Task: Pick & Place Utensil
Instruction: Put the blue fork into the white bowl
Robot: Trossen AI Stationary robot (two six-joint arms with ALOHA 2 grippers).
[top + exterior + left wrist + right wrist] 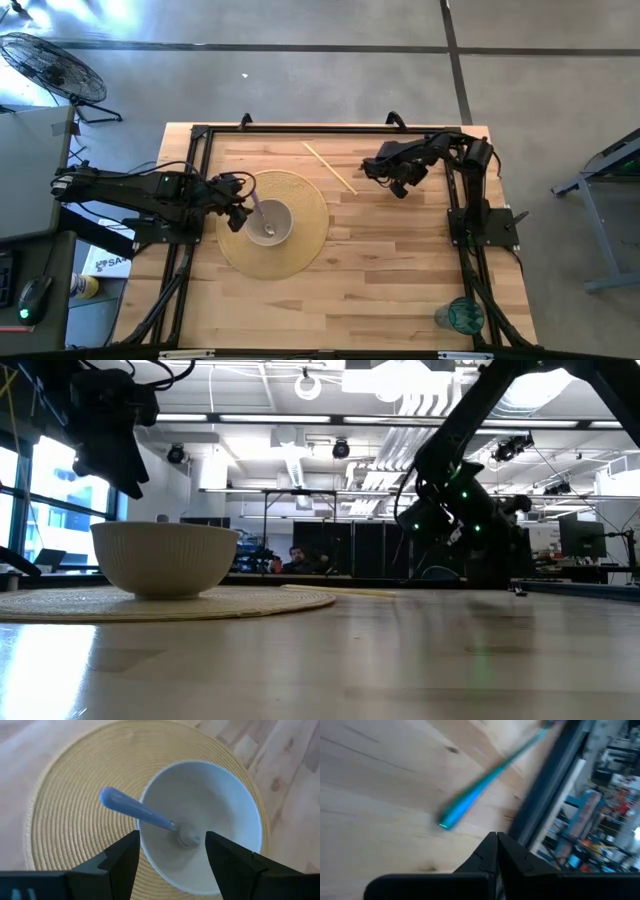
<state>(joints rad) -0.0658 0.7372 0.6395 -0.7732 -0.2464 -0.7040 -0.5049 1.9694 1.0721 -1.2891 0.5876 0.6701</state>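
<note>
Spoon (150, 816) sits in the white bowl (269, 222), head down near the bottom, blue handle leaning out over the rim; the bowl stands on the round woven placemat (305, 215) toward the left of the worktop (400, 290). Left claw (172, 851) hovers right over the bowl with fingers apart and nothing between them, spoon lying in the gap below, so I read this as the place step just finished for that utensil, release done. Right claw (398, 181) is up near the back right of the worktop, fingers pressed together and empty; a teal stick-like utensil (485, 782) shows on the wood just ahead of it in its wrist view, blurred, can't tell exactly what it is. Pale chopstick-like piece (330, 167) lies between the mat and the right claw. Next move, my guess: lift the left arm straight up clear of the handle so it doesn't tip the bowl, then open the right claw and line it up across the teal piece before coming down.
</note>
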